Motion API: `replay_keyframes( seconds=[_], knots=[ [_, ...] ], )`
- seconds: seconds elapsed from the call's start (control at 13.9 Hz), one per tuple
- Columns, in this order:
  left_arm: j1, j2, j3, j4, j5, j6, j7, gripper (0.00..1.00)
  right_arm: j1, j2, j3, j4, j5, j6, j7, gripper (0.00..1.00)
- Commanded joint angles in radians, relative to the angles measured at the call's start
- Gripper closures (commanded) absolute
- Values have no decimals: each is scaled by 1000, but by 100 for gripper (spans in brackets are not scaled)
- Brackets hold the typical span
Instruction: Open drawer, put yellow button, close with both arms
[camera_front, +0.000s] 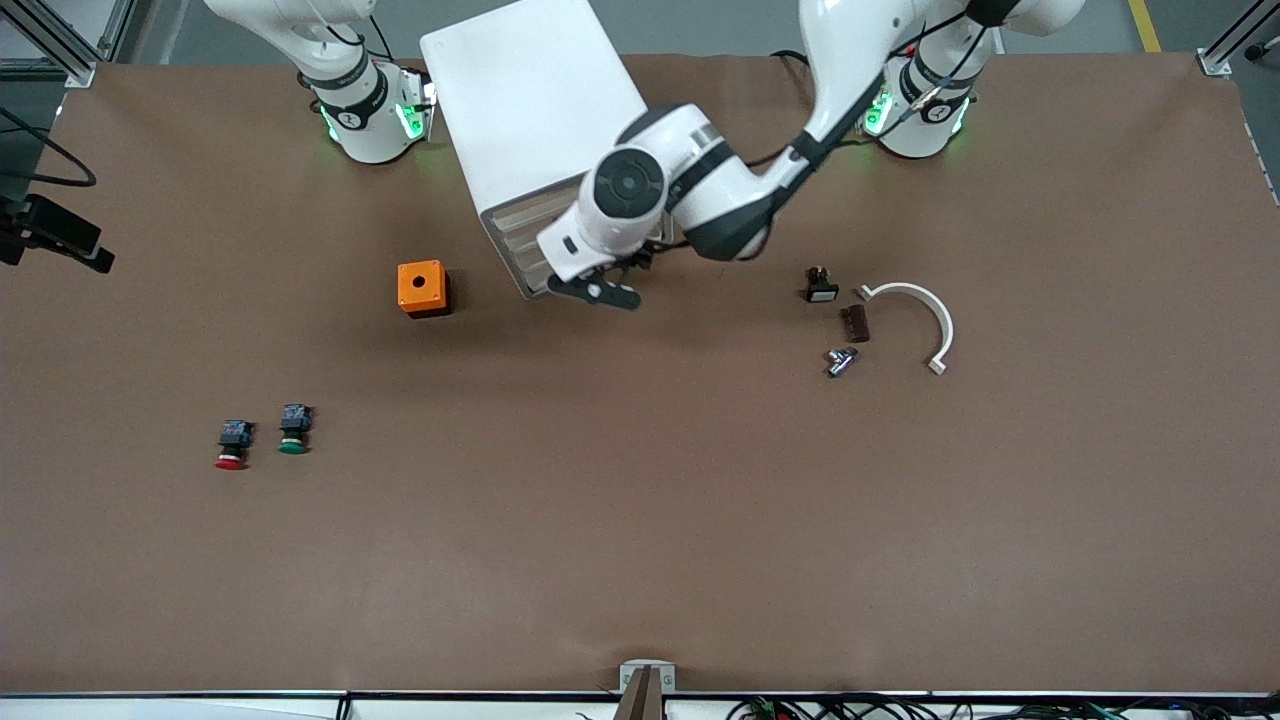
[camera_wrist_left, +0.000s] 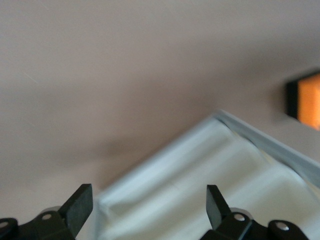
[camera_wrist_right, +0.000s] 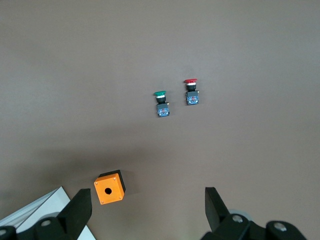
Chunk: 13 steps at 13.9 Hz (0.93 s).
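Note:
The white cabinet (camera_front: 530, 110) stands between the two arm bases, its drawer fronts facing the front camera. The left arm reaches across to it. My left gripper (camera_front: 598, 290) is open and empty at the cabinet's front, by the drawers (camera_front: 518, 235). In the left wrist view my left gripper (camera_wrist_left: 147, 195) hangs over a white tray-like drawer surface (camera_wrist_left: 210, 170); I cannot tell how far out it is. My right gripper (camera_wrist_right: 147, 196) is open and empty, high over the table beside the cabinet, at the left edge of the front view. The yellow button is out of view.
An orange box with a hole (camera_front: 422, 288) sits beside the cabinet toward the right arm's end. A red-capped button (camera_front: 231, 445) and a green-capped one (camera_front: 293, 430) lie nearer the front camera. A white curved piece (camera_front: 929, 298), a small black part (camera_front: 820, 285), a brown block (camera_front: 854, 322) and a metal fitting (camera_front: 841, 361) lie toward the left arm's end.

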Motion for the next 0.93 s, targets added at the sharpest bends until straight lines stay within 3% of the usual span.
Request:
replay_keyframes(
  seconds=[0.0,0.36,0.86],
  knots=[
    [131,-29,-13,-9,99,-38,121,0,-13,2,5,10,-7,0,7,0],
    [286,-87,-13,-3,183,-114,199,0,-4,2,7,12,-20,-2,17,0],
    [499,-190,-11,-4,191,-236,224,0,-13,8,5,12,-10,0,2,0]
  ],
)
